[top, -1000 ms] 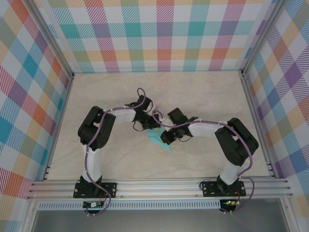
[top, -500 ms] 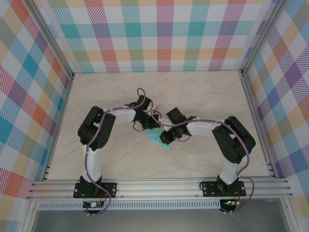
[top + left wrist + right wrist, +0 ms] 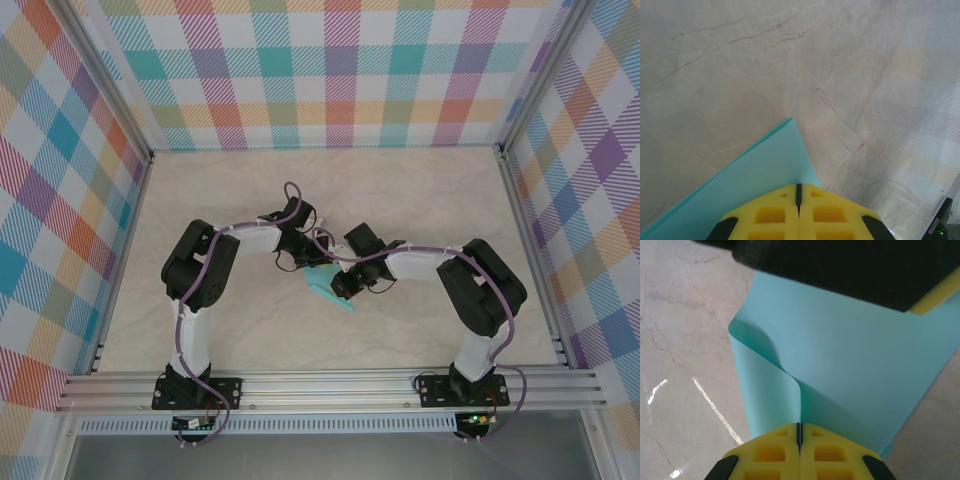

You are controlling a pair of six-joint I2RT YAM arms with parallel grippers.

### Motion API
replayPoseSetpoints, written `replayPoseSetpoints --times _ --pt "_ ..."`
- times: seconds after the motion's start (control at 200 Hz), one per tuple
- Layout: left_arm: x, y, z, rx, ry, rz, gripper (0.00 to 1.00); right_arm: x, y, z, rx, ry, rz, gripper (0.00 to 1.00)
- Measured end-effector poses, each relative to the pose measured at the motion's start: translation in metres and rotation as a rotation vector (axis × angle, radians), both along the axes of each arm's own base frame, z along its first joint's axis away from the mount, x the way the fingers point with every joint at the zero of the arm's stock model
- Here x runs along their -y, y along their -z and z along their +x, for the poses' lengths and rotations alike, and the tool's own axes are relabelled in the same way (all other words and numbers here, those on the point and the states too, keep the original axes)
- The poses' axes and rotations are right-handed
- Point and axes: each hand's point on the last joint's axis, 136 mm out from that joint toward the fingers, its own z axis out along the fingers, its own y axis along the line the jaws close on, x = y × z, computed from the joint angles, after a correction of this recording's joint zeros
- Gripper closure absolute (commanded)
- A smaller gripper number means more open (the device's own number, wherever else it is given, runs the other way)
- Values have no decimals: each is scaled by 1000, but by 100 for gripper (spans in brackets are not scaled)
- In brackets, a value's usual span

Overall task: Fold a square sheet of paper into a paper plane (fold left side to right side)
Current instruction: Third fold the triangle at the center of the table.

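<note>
The right gripper (image 3: 799, 432) is squeezed tight on the turquoise paper (image 3: 840, 350), which curls up toward 11 o'clock. The left gripper (image 3: 798, 192) pinches it too. The right gripper has barely moved, so the fold looks to be staying as it is, in the middle of the table (image 3: 420, 200)
</note>
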Motion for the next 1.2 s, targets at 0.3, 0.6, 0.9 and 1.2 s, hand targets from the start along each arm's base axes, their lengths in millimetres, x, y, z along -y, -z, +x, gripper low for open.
replayPoseSetpoints --times 0.3,0.6,0.9,1.2 --pt "0 -1 0 2 2 1 92 -1 1 -1 -12 -5 4 100" --pt "-8 -7 1 -14 11 44 81 -1 1 -2 -15 -22 -2 100" --pt "-34 -36 39 -2 -52 16 72 -1 2 -2 -15 -25 -2 100" --pt "-82 -68 14 20 -151 -40 90 -1 2 -3 -16 -26 -1 100"
